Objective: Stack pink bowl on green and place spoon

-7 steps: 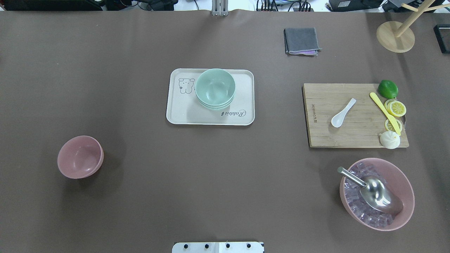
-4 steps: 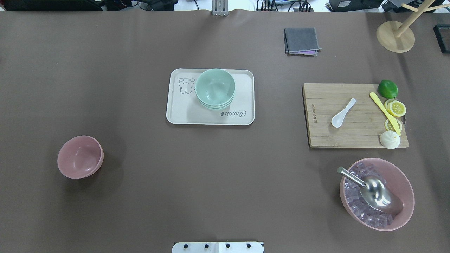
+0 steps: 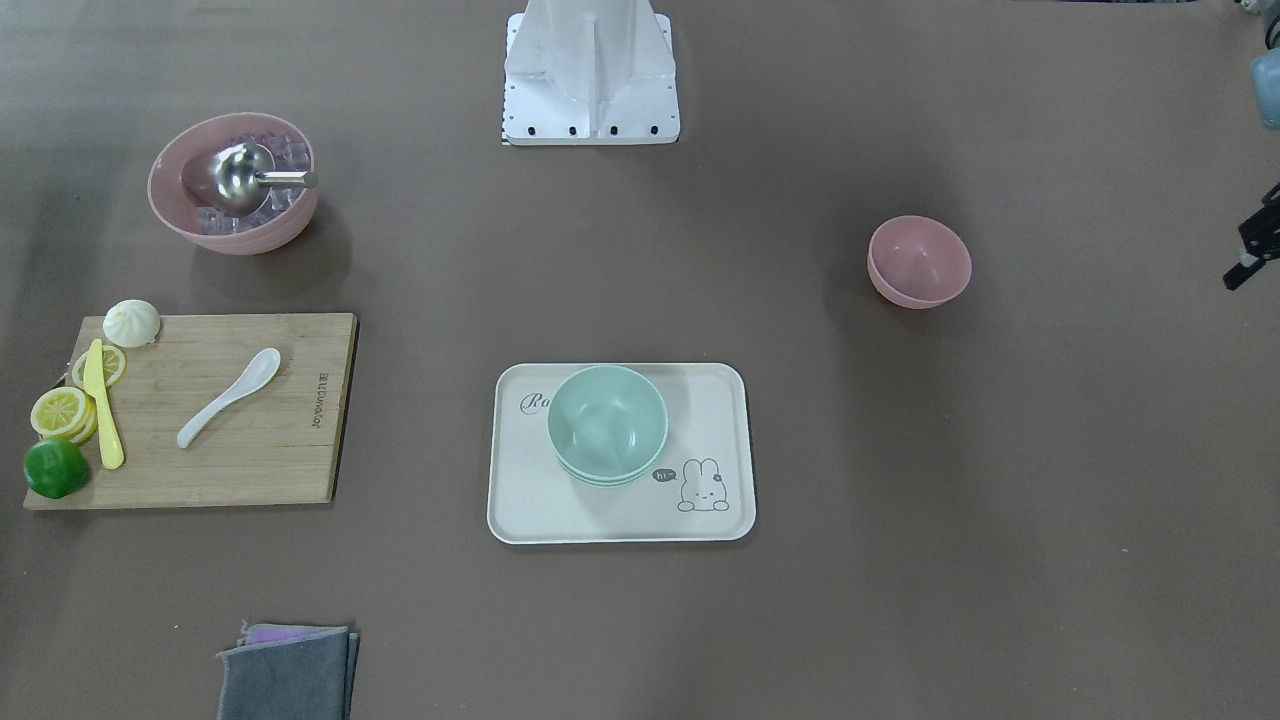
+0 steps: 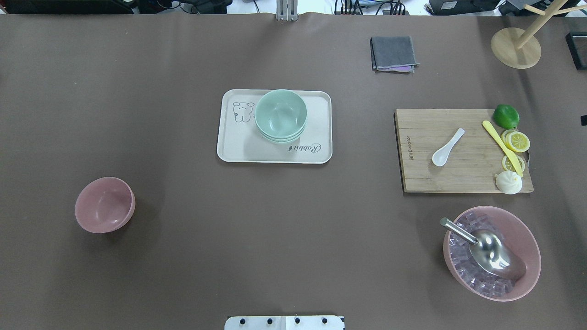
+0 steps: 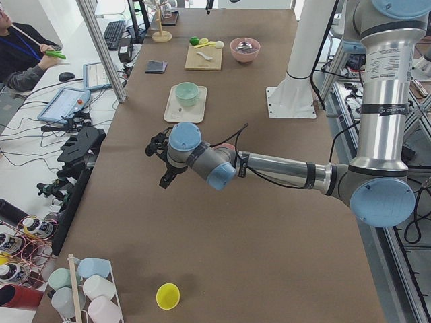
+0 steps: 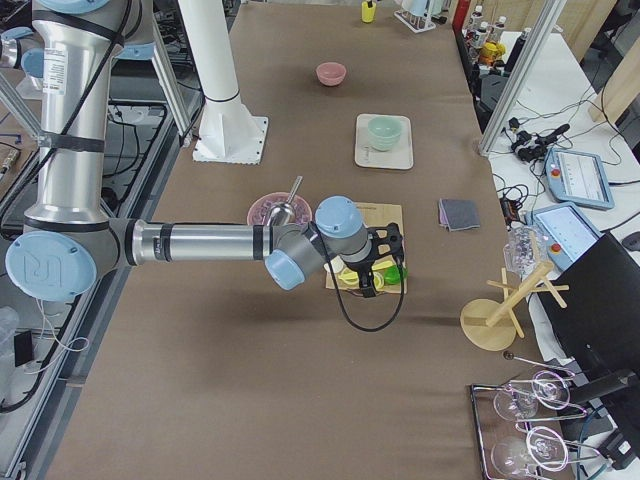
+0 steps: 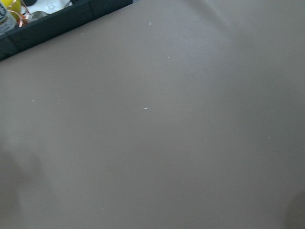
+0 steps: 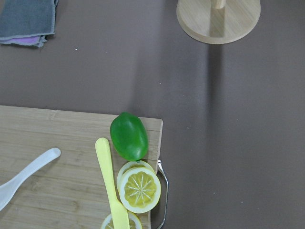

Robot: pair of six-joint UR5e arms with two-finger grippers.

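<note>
The pink bowl (image 4: 105,205) stands upright and empty on the table's left side. A stack of green bowls (image 4: 280,115) sits on the cream tray (image 4: 238,146) at the centre. The white spoon (image 4: 447,147) lies on the wooden cutting board (image 4: 426,174) at the right. My left gripper (image 5: 161,161) hovers beyond the table's left part, away from the pink bowl; only a black piece of it shows at the front view's edge (image 3: 1252,250). My right gripper (image 6: 378,262) hovers to the right of the board's lime corner; a sliver shows in the overhead view (image 4: 583,120). Both are open.
A large pink bowl of ice with a metal scoop (image 4: 491,253) stands near the board. A lime (image 4: 506,116), lemon slices (image 4: 517,141), a yellow knife (image 4: 501,146) and a bun (image 4: 508,182) lie along the board's right edge. A grey cloth (image 4: 393,53) and wooden stand (image 4: 515,47) are at the back.
A black sliver of my right gripper has come in at the overhead view's right edge. The bowls, tray and spoon have not moved.
</note>
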